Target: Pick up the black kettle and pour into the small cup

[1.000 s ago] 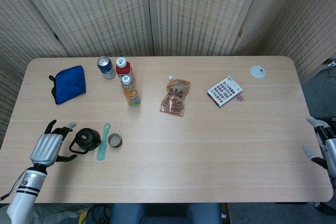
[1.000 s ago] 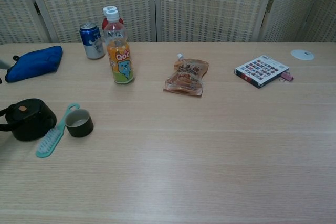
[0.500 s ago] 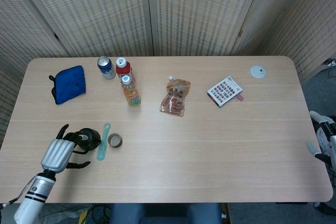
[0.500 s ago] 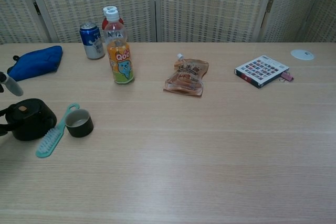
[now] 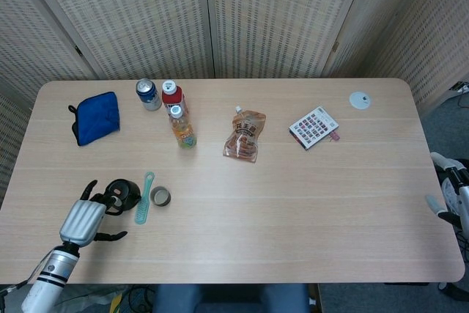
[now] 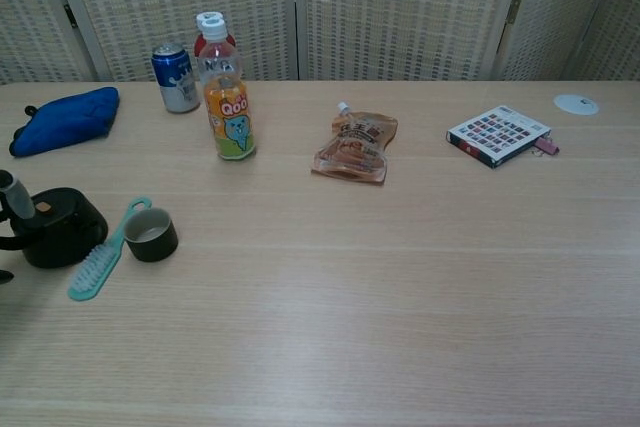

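From the head view, the black kettle [image 5: 122,193] sits near the front left corner of the table [image 5: 308,203]. The left hand [image 5: 85,217] is just beside the kettle on its near left side, fingers spread and reaching around the kettle's handle side; whether they grip it or only touch it cannot be told. A green brush [image 5: 144,199] lies just right of the kettle, and the small cup [image 5: 160,196] stands upright just past the brush, further from the kettle. Behind the kettle, toward the far edge, lie a blue pouch [image 5: 96,117], a can [image 5: 148,94], a white-capped red bottle [image 5: 172,97] and an orange drink bottle [image 5: 182,127]. A snack pouch [image 5: 245,135] lies well right of the kettle, then a small patterned box [image 5: 314,127] and a white disc [image 5: 360,100] further on. The right hand [image 5: 454,199] hangs far from the kettle, off the table's right edge, fingers apart and empty.

From the chest view, the kettle [image 6: 55,228] stands at the left edge of the picture, with one fingertip of the left hand [image 6: 15,194] against its top left side. The brush [image 6: 103,251] leans beside the kettle, and the cup [image 6: 151,234] touches the brush's far side.
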Available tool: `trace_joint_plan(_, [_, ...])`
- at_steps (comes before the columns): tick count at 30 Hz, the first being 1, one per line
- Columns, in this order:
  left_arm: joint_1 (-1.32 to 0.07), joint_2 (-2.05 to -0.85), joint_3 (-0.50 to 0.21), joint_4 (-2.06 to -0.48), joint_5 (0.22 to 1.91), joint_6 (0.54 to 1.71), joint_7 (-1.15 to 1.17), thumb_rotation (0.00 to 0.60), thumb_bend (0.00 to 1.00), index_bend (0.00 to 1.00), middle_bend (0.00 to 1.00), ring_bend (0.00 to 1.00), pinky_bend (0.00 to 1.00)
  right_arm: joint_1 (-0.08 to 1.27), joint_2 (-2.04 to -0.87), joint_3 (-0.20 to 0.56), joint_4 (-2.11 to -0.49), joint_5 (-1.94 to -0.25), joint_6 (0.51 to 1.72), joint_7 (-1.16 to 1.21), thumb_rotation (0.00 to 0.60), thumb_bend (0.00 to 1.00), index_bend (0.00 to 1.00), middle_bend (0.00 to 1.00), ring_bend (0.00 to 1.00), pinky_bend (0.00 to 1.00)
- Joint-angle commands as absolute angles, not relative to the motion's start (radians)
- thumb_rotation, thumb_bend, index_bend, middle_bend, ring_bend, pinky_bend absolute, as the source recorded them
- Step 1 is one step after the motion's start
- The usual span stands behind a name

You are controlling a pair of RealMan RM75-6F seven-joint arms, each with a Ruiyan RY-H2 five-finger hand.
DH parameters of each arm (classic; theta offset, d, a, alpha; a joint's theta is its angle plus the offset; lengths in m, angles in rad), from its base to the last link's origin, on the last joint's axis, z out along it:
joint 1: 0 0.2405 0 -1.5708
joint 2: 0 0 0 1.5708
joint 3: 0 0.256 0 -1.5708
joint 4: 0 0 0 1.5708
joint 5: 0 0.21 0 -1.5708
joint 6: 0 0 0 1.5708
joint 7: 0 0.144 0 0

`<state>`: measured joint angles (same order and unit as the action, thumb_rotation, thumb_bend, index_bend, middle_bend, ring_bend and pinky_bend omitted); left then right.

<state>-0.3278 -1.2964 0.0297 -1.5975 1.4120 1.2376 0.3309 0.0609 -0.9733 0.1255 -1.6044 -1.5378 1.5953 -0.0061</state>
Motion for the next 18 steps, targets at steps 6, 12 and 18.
trace_joint_plan(6, [-0.328,-1.310,0.032,-1.569,1.412,1.219,0.330,0.362,0.02,0.40,0.39,0.35,0.00,0.059,-0.971,0.124,-1.607,-1.539,1.598,-0.005,0.600,0.19,0.23,0.32,0.24,0.27])
trace_joint_plan(12, [-0.329,-1.314,0.036,-1.568,1.425,1.212,0.335,0.362,0.02,0.40,0.39,0.36,0.00,0.056,-0.971,0.122,-1.607,-1.536,1.600,-0.004,0.600,0.19,0.23,0.32,0.24,0.27])
trace_joint_plan(18, [-0.332,-1.318,0.034,-1.563,1.420,1.200,0.345,0.362,0.02,0.41,0.39,0.36,0.00,0.053,-0.969,0.120,-1.607,-1.538,1.605,0.000,0.600,0.19,0.23,0.32,0.24,0.27])
